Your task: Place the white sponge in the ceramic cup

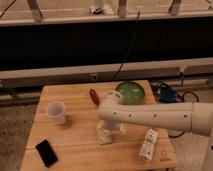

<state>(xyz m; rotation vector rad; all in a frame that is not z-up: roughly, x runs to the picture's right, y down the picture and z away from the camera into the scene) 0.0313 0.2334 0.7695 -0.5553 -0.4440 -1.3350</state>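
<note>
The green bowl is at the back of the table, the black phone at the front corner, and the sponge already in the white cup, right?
Not quite: the camera view shows the white sponge lying on the table, under the open gripper, not in the ceramic cup, which stands apart, left in the picture. The green bowl and black phone are as you say.
</note>
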